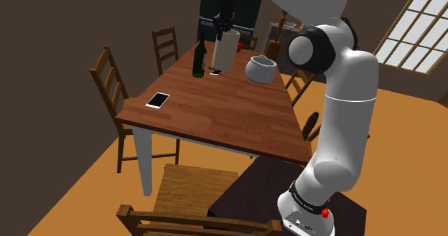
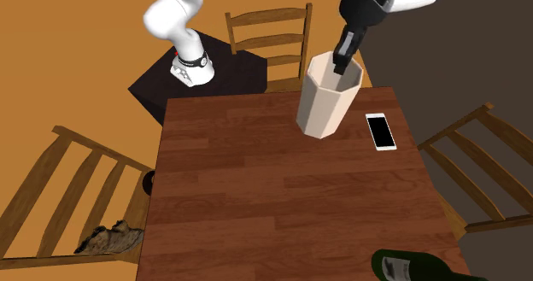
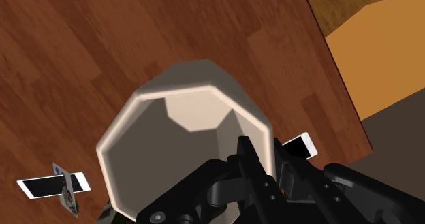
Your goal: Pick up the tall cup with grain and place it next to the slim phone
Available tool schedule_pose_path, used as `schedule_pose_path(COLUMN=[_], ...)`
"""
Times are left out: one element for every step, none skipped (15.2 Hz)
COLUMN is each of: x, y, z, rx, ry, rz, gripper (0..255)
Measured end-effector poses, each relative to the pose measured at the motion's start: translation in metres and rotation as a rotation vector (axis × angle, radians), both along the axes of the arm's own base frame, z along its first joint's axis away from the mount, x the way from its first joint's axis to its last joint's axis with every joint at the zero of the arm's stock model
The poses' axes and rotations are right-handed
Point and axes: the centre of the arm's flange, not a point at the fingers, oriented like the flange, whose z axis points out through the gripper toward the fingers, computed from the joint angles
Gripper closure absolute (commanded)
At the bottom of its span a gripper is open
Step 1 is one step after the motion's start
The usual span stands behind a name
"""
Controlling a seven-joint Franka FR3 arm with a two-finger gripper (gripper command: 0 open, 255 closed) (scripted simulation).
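- The tall cup [image 2: 325, 100] hangs tilted from the gripper [image 2: 340, 64] and seems to be lifted off the wooden table [image 2: 256, 202]. In the second exterior view it appears just beside the slim phone [image 2: 381, 131], though how high above it is not clear.
- The gripper pinches the cup's wall at the rim, with one finger [image 3: 245, 154] inside and the other outside.
- The cup is pale, plain and matte, with flat faceted sides and an angular mouth, and its body narrows toward the base. The wrist view shows a bare flat bottom with no grain.
- It looks stiff and is probably light. A hold on one side of the rim lets it swing or slip, so slow motion is wise.
- The smooth sides likely give little friction.
- The phone is thin and flat, with a dark screen in a white frame.
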Motion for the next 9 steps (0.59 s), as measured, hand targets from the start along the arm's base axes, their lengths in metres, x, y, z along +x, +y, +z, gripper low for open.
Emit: schedule_pose_path(x=[0.005,0.008,0.009,0.015,0.018,0.02,0.02,0.02,0.02], y=[0.012,0.023,0.035,0.049,0.061,0.068,0.07,0.073,0.074], z=[-0.002,0.0,0.0,-0.001,-0.001,-0.003,-0.007,-0.011,-0.016], rx=[0.0,0.0,0.0,0.0,0.0,0.0,0.0,0.0,0.0], ry=[0.0,0.0,0.0,0.0,0.0,0.0,0.0,0.0,0.001], rz=[0.0,0.0,0.0,0.0,0.0,0.0,0.0,-0.001,-0.001], gripper=[255,255,255,255,255,255,255,255,255])
